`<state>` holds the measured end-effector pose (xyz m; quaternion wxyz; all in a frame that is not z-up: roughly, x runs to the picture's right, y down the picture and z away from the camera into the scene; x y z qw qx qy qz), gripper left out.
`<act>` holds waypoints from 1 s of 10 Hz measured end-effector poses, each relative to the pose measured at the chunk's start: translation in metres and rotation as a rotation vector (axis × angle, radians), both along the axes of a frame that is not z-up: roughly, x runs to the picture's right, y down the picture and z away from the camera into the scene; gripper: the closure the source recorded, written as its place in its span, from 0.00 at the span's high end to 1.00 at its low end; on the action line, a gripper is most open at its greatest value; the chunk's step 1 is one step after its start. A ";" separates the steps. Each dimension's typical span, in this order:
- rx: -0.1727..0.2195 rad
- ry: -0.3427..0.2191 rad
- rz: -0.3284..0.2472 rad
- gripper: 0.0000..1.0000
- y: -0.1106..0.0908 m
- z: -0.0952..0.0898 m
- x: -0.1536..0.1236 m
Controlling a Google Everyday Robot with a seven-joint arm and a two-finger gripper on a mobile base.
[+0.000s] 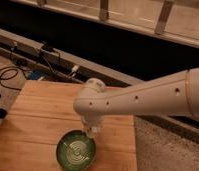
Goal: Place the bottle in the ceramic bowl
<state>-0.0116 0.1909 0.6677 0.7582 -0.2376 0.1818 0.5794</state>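
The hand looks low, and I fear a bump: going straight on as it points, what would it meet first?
Probably the ceramic bowl: the hand points down over its far rim, so rim or inner wall comes first. Height above it is unclear.
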 end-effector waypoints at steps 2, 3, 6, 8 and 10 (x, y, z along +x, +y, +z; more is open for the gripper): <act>-0.006 0.001 -0.011 0.00 0.010 -0.004 0.010; -0.006 0.001 -0.012 0.00 0.010 -0.004 0.009; -0.016 -0.003 -0.026 0.00 0.010 -0.002 0.008; -0.047 -0.033 -0.085 0.00 0.017 0.001 -0.010; -0.110 -0.085 -0.189 0.00 0.038 0.012 -0.053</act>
